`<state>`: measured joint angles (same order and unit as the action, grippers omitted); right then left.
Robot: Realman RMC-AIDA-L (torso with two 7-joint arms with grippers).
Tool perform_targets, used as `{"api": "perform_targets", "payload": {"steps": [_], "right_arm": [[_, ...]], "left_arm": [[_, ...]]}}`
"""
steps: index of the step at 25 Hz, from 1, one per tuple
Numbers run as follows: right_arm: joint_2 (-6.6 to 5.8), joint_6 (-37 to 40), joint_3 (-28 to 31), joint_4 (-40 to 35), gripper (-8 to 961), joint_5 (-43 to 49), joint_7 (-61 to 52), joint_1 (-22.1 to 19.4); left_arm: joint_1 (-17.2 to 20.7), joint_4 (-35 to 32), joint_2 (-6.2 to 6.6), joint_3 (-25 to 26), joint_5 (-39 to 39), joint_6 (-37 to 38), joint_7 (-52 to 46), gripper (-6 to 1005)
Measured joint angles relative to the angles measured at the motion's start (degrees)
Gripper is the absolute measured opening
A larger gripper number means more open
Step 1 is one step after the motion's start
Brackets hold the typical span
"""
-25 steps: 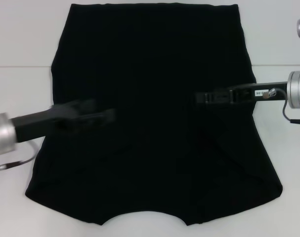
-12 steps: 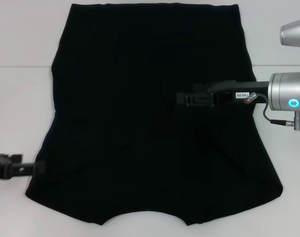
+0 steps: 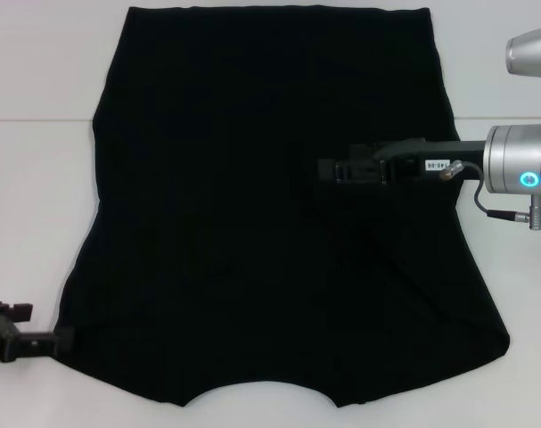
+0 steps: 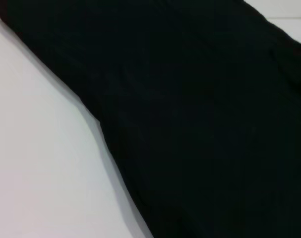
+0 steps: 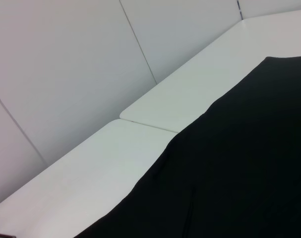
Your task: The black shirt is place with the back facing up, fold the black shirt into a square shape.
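Spreading over most of the white table [image 3: 38, 178], the black shirt [image 3: 252, 223] is laid flat, its straight edge at the far side and its curved neckline edge at the near side. Both sides are seen sloping outward toward the near edge, and its outline is unchanged from the earlier frames. The table surface is divided by a thin seam running left to right under the cloth.

The right gripper [image 3: 328, 169] is held over the right half of the shirt, reaching in from the right edge; compared with half a second ago it is shifted only slightly, toward the far side. Whether its fingers are spread or pressed together cannot be told against the dark fabric.

The left gripper [image 3: 61, 339] is found at the near left corner of the shirt, just beside the cloth edge and over bare table. A second ago it was over the left half of the garment; it has since been withdrawn outward and nearer. Its fingers are spread.
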<state>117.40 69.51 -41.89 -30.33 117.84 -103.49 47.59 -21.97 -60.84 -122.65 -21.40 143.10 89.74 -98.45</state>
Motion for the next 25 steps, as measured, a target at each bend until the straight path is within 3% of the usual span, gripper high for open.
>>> {"api": "perform_targets", "payload": {"steps": [6, 11, 22, 25], "right_arm": [[0.01, 0.01, 0.21, -0.16, 856, -0.36, -0.01, -0.01], [-0.1, 0.22, 0.23, -0.34, 856, -1.35, -0.05, -0.03], [-0.34, 0.55, 0.21, -0.52, 855, -2.3, -0.05, -0.08], [-0.41, 0.55, 0.21, -0.58, 855, -2.34, -0.02, -0.13]], "left_arm": [[1.27, 1.69, -1.64, -0.12, -0.54, -4.26, 6.11, 876], [1.18, 4.63, -1.54, -0.03, -1.18, -7.04, 8.63, 846], [0.98, 4.61, -1.25, 0.13, -2.04, -7.36, 8.96, 781], [1.05, 4.61, -1.25, 0.11, -1.92, -7.08, 8.9, 547]]}}
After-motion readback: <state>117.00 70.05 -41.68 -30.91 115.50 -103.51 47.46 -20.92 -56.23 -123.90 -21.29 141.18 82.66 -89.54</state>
